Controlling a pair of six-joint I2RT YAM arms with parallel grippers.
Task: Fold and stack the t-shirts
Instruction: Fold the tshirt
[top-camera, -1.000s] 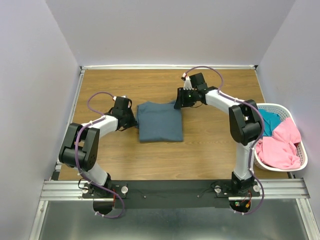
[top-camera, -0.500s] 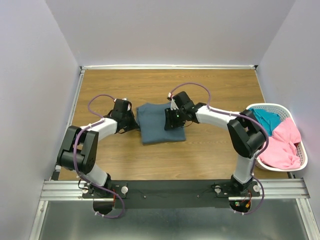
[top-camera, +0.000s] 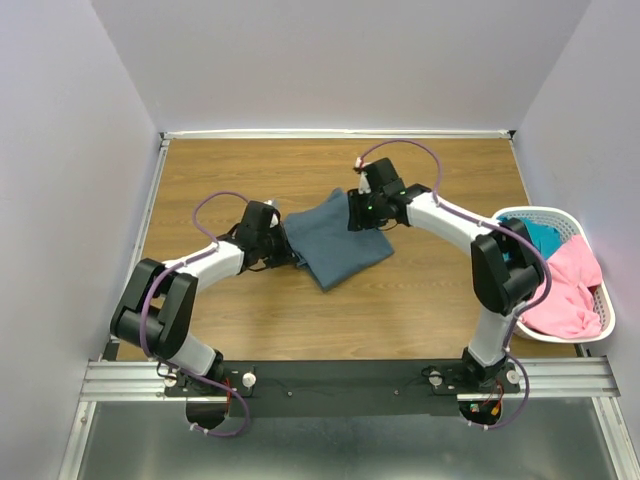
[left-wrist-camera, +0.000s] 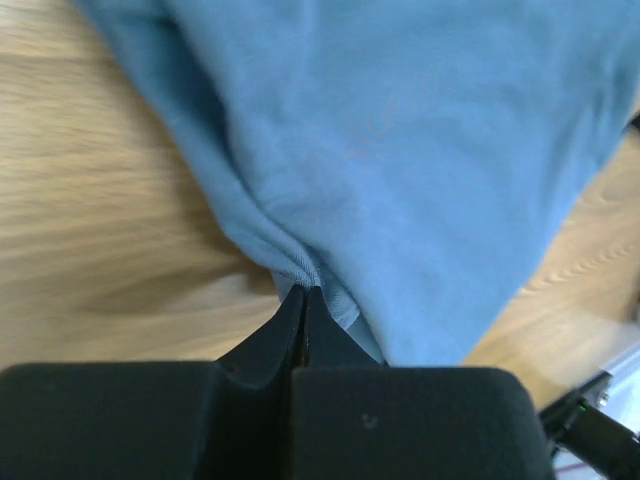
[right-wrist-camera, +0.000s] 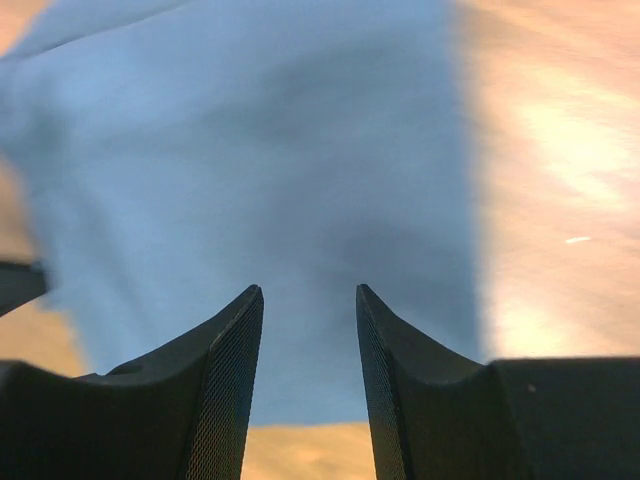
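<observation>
The folded slate blue-grey t-shirt (top-camera: 335, 240) lies turned at an angle on the middle of the table. My left gripper (top-camera: 283, 243) is shut on its left edge; the left wrist view shows the shut tips (left-wrist-camera: 303, 292) pinching a bunched fold of the shirt (left-wrist-camera: 400, 140). My right gripper (top-camera: 360, 217) is open over the shirt's far right part, empty, with the shirt (right-wrist-camera: 250, 160) below the fingers (right-wrist-camera: 235, 350). The pink t-shirt (top-camera: 562, 290) and the teal t-shirt (top-camera: 535, 243) lie crumpled in the basket.
The white slotted plastic basket (top-camera: 603, 322) stands at the table's right edge beside the right arm. Grey walls close in the wooden table (top-camera: 250, 170) at the back and both sides. A metal rail runs along the near edge.
The blue-grey shirt has been dragged right and turned from square to diagonal. My left gripper moved right with its edge. My right gripper went onto the shirt and then back toward its far right part.
</observation>
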